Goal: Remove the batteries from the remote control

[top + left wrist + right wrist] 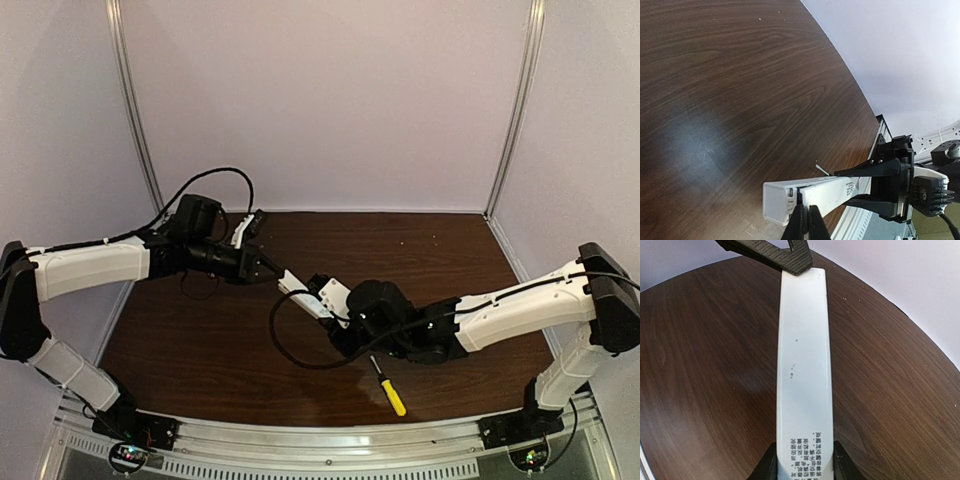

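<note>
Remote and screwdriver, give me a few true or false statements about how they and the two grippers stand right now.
The right gripper holds the remote: true.
The screwdriver lies on the table: true.
The screwdriver's handle is red: false, it is yellow.
The left gripper is wide open: false, it is shut at the remote's end.

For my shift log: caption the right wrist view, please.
Right claw holds the remote over the table; left claw closed at its far end.
</note>
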Action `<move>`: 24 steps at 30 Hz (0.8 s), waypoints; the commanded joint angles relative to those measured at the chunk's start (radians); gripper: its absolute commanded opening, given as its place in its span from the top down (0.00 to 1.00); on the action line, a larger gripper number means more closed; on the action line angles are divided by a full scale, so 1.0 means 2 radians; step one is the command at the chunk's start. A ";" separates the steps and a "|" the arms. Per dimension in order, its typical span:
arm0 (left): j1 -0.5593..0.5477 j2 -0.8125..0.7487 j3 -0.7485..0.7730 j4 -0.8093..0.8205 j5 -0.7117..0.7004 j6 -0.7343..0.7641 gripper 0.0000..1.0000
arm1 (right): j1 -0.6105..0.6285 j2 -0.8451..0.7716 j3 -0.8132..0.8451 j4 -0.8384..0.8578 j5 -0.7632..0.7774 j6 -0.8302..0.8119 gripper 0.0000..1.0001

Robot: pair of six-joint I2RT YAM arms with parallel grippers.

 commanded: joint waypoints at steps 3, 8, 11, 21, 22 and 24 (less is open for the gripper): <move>-0.002 0.008 0.023 -0.041 -0.042 0.012 1.00 | -0.002 -0.005 0.001 0.026 0.005 -0.005 1.00; 0.014 0.007 0.019 -0.052 -0.063 0.008 1.00 | -0.002 -0.012 -0.009 0.034 0.004 -0.005 1.00; 0.020 0.007 0.009 -0.043 -0.061 0.001 1.00 | -0.002 -0.010 -0.011 0.037 0.002 -0.003 1.00; 0.022 0.012 -0.031 0.002 -0.046 -0.008 1.00 | -0.002 0.040 -0.003 0.048 0.009 0.003 1.00; 0.022 0.014 -0.038 0.008 -0.044 -0.008 1.00 | -0.002 0.046 -0.001 0.048 0.009 0.003 1.00; 0.022 0.017 -0.052 0.017 -0.043 -0.009 1.00 | -0.002 0.056 0.000 0.052 0.008 0.005 1.00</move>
